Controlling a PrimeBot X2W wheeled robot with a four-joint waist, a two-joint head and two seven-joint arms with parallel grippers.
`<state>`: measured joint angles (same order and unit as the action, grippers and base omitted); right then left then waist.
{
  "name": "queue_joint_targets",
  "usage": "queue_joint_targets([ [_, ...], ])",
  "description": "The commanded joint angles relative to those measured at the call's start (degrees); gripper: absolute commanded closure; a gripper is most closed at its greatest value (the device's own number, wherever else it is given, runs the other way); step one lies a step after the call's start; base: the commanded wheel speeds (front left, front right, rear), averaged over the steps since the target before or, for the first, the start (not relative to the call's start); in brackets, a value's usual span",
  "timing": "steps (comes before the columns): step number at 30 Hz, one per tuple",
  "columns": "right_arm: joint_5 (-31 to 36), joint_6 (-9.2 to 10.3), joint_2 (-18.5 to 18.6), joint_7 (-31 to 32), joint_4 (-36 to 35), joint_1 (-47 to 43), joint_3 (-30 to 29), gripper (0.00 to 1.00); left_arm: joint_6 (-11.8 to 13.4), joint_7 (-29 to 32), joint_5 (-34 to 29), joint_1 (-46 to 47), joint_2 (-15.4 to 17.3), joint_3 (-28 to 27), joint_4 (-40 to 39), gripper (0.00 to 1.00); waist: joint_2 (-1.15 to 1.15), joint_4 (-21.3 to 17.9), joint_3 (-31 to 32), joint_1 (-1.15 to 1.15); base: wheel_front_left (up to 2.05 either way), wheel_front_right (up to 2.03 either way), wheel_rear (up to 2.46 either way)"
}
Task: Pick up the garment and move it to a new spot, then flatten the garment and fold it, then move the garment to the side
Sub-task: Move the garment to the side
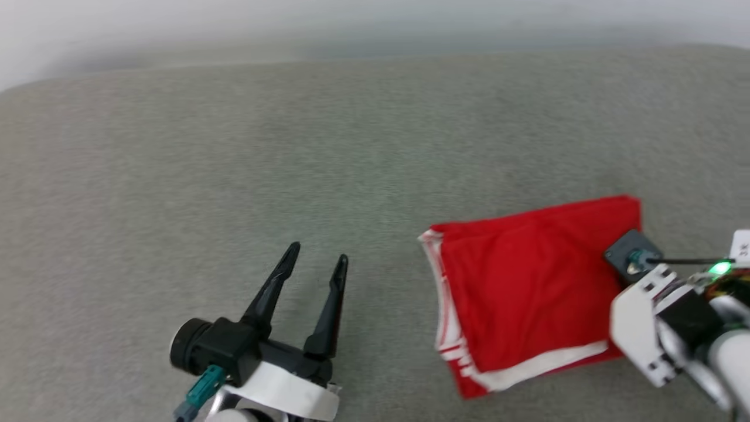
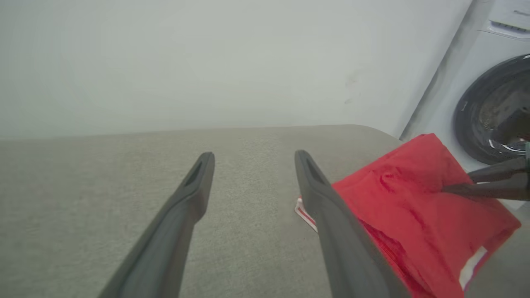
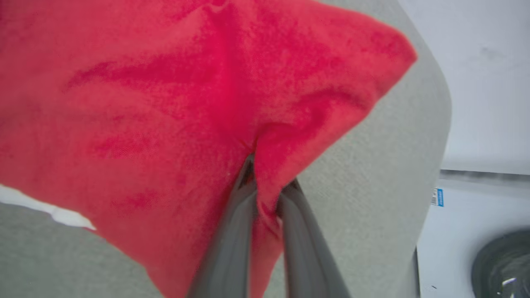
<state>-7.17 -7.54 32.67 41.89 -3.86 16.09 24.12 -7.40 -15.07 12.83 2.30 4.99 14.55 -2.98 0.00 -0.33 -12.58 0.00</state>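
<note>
Right gripper (image 3: 270, 171) pinches a ridge near the folded garment's (image 1: 527, 287) right edge; that side is lifted off the grey cushion (image 1: 293, 146). Left of the garment, the left gripper (image 1: 318, 252) hovers spread wide, empty. Beyond the garment, a washing machine (image 2: 492, 107).

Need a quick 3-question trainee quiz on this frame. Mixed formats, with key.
1. True or false: the left hand is shut on the garment.
2. Multiple choice: the right hand pinches the garment at A) its white-striped trim, B) plain red fabric, C) nowhere, it hangs open above.
3. Fill in: partly lifted off the grey surface, the garment is ____ (folded / spread out full).
Key: 1 false, the left hand is open and apart from the garment; 2 B; 3 folded.
</note>
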Motion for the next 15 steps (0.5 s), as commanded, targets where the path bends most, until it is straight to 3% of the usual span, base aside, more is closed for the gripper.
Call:
queue_joint_targets([
  [1,0.7,0.09,2.8,0.3,-0.4,2.2,0.5,1.0,-0.1,-0.1,-0.2,1.4,0.4,1.0,0.2,0.0,0.0,-4.7,-2.3,0.0,0.0,0.0,0.0],
  [6,0.3,0.1,11.6,-0.5,1.1,7.0,2.0,1.0,-0.1,-0.1,-0.6,5.2,1.7,5.0,1.0,0.0,0.0,-9.9,-6.2,0.0,0.0,0.0,0.0],
  [15,-0.7,0.09,17.6,-8.3,12.6,14.4,0.2,1.0,-0.1,-0.1,-1.1,12.9,5.1,10.7,0.4,0.0,0.0,-15.1,-14.4,0.0,0.0,0.0,0.0],
])
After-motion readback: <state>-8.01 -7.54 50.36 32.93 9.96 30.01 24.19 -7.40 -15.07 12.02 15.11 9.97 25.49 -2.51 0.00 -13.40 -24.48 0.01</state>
